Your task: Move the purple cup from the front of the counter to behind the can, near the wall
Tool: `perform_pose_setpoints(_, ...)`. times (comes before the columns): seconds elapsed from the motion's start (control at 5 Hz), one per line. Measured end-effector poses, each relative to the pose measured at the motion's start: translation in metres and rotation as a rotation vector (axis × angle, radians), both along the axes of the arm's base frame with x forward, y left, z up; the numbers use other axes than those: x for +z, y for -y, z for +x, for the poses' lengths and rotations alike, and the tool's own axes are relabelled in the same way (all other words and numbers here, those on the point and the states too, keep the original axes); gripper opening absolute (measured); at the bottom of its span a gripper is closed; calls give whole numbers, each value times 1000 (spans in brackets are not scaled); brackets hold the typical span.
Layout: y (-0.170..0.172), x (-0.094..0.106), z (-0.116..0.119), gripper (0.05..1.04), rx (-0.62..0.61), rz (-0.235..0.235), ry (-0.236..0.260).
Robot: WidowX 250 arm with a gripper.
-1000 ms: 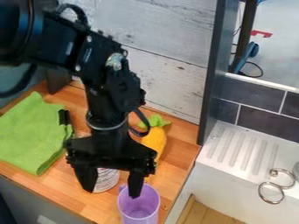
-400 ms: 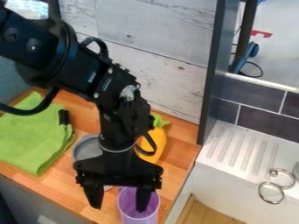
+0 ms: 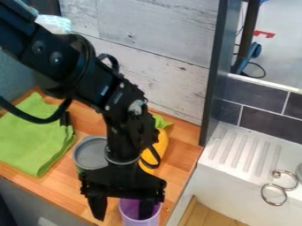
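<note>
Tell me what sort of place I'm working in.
Likely a kitchen, perhaps a toy one: a white sink with a ridged draining top adjoins a wooden counter, which bears a green cloth and a purple cup.

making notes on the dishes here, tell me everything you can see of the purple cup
The purple cup looks like smooth plastic and stands open end up near the edge of the wooden counter. One finger of the open gripper dips into its mouth, hiding part of the inside; the other hangs outside it. Whether the inner finger touches the wall can't be told. The picture's lower edge cuts off the base.
</note>
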State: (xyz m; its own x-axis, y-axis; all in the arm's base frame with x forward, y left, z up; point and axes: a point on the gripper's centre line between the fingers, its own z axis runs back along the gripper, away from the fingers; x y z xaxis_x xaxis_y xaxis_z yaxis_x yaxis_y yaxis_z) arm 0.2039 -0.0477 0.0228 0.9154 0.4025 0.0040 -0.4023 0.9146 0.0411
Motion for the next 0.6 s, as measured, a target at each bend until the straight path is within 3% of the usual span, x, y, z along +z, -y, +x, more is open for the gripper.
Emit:
perform_pose_setpoints(0.4,5,2,0,355,-29,-21,5)
perform_pose_setpoints(0.6,6,11,-2,158,-29,-45,47)
